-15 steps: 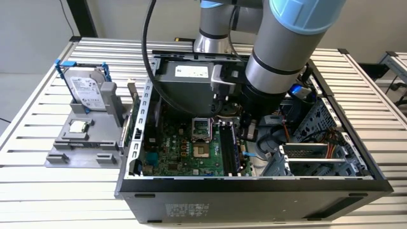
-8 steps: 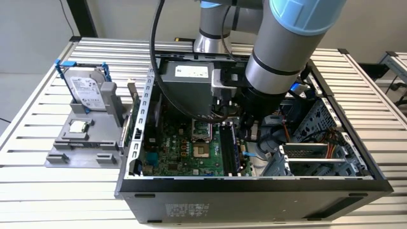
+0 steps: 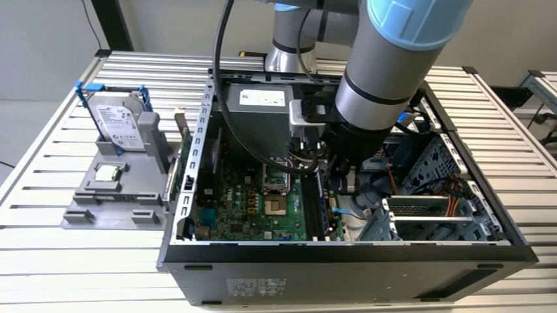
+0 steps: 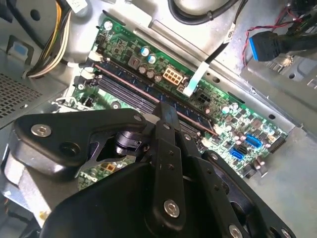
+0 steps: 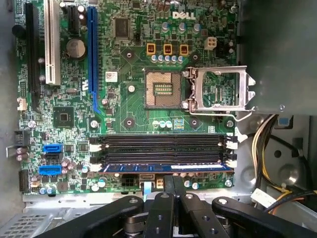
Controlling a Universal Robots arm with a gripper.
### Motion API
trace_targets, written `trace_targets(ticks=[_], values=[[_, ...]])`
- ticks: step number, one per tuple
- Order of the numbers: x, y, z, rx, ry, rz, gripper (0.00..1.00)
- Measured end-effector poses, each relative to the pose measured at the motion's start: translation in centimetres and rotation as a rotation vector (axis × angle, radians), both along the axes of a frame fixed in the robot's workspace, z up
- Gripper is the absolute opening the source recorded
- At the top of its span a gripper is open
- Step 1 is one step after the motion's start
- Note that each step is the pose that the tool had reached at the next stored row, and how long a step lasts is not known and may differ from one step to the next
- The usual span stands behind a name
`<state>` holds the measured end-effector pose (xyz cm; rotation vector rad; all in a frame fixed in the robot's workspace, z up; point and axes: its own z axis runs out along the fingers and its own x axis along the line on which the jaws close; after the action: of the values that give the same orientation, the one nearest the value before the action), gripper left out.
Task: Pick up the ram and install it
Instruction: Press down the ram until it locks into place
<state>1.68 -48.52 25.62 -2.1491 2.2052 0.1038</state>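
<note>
**RAM seated in slot, claw closed above it**

You see the arm [image 3: 383, 85] reaching down into the open computer case [image 3: 348, 251], which stands on the slatted tabletop [image 3: 52, 195] at the centre of the exterior view.

In the first wrist view, the ram [image 5: 166, 168] lies in the lowest of the memory slots [image 5: 163, 148], a blue-edged stick running across the lower middle of the frame. The pale slot latches [image 5: 232, 163] stand at its ends. In the second wrist view the ram [image 4: 193, 115] shows as a thin dark strip running diagonally across the motherboard [image 4: 133, 54].

The claw [image 5: 173, 184] sits just beside the ram's long edge at the bottom centre of the first wrist view. Its fingers [image 5: 179, 186] are pressed together with no gap between them. You cannot tell whether the tips touch the ram. In the second wrist view the claw [image 4: 166, 110] has its tip over the ram.

The empty processor socket [image 5: 163, 89] sits in the middle of the first wrist view, its retention frame [image 5: 220, 89] swung open beside it.

At the exterior view's left, a grey holder [image 3: 113, 189] on the tabletop carries the hard drive [image 3: 117, 120], upright in its blue frame, and the small square processor [image 3: 108, 173], lying flat.
</note>
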Motion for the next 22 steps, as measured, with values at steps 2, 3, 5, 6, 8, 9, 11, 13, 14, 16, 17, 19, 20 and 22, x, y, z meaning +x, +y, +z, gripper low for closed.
trace_targets(ticks=[2,3,5,6,8,9,11,13,14,16,17,19,20,22], values=[[0.0,-0.01,-0.15,0.0008,-0.0002,0.0,0.0],[-0.01,-0.01,-0.34,0.0007,-0.0002,0.0,0.0],[-0.07,-0.01,-0.68,0.0004,-0.0001,0.0,0.0],[-0.11,-0.02,-0.86,0.0004,-0.0001,0.0,0.0],[-0.2,-0.02,-1.23,0.0005,-0.0001,0.0,0.0],[-0.25,-0.02,-1.41,0.0004,-0.0001,0.0,0.0],[-0.34,-0.01,-1.78,0.0006,-0.0001,0.0,0.0],[-0.43,-0.02,-2.13,0.0004,-0.0001,0.0,0.0],[-0.47,-0.02,-2.31,0.0004,-0.0001,0.001,0.0],[-0.57,-0.02,-2.69,0.0005,-0.0002,0.001,0.0],[-0.61,-0.01,-2.87,0.0005,-0.0001,0.001,0.0],[-0.7,-0.02,-3.21,0.0,0.0,0.001,0.0],[-0.74,-0.03,-3.35,-0.0009,0.0003,0.001,0.0],[-0.77,-0.03,-3.71,-0.001,0.0002,0.001,0.0]])
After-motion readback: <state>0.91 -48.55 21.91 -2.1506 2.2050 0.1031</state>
